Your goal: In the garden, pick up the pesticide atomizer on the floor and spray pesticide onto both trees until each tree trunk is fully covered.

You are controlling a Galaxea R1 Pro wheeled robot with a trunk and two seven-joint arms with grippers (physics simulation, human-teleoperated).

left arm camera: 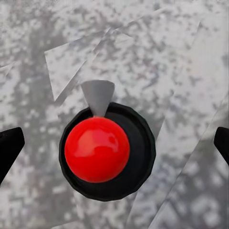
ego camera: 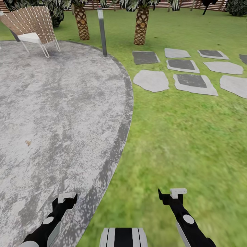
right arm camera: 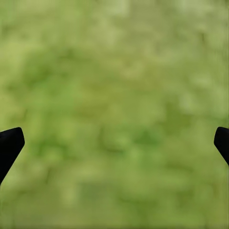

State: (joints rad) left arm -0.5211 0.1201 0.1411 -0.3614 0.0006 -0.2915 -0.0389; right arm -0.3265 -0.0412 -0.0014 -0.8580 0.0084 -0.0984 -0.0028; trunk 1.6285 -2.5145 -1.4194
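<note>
- Green lawn (ego camera: 192, 137) fills the right of the head view, with grey stepping stones (ego camera: 187, 77) further off and a slatted wooden fence (ego camera: 192, 3) at the far edge.
- Grey speckled concrete floor (ego camera: 51, 113) spreads across the left, ending in a curved border; a woven chair (ego camera: 31, 25) stands at its far side.
- Two scaly palm trunks (ego camera: 141, 25) and a grey post (ego camera: 102, 31) rise beyond the paving. No pale mottled trunks are visible, so judging by this, both trees await spraying.
- Left hand (ego camera: 67, 198) hangs low over the paving, fingers spread wide, holding nothing.
- Right hand (ego camera: 178, 192) hangs over grass, likewise spread wide and empty.
- Pesticide atomizer (left arm camera: 100, 150), red top on a dark body, stands on the floor directly under the left hand, between its fingertips (left arm camera: 9, 148), not yet gripped.
</note>
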